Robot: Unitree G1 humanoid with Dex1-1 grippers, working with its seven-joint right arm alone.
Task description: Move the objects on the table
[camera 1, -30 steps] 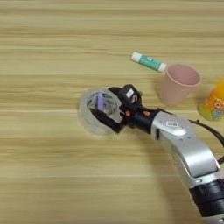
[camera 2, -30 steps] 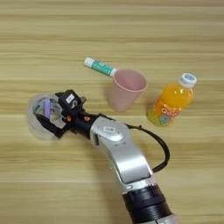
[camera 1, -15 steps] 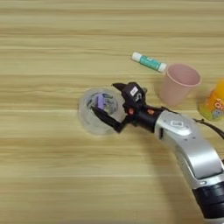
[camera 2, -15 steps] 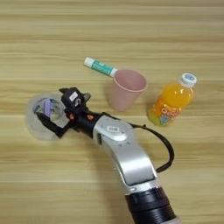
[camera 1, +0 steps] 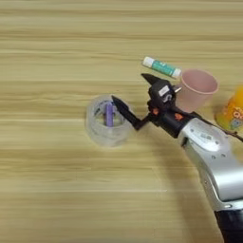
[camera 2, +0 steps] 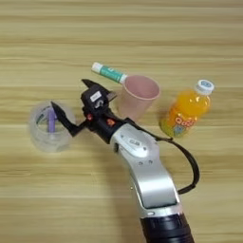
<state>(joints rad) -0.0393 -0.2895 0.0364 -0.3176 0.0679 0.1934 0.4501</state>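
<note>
One purple bar (camera 1: 108,114) is standing inside the tape roll (camera 1: 106,120) on the bench (camera 1: 57,190). The hand (camera 1: 129,95) is hovering beside it, fingers spread and empty, seemingly between placements; next likely calls for targeting the bottle (camera 2: 187,114).

Glossy clear tape roll (camera 1: 107,127), matt pink cup (camera 2: 137,96), wood-grain table (camera 1: 57,57), silvery smooth forearm (camera 2: 147,171).

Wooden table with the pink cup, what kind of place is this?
Probably a robot test bench: a bare light wood-grain table with unrelated items, an orange-drink bottle, a clear tape roll, and a black two-fingered gripper.
</note>
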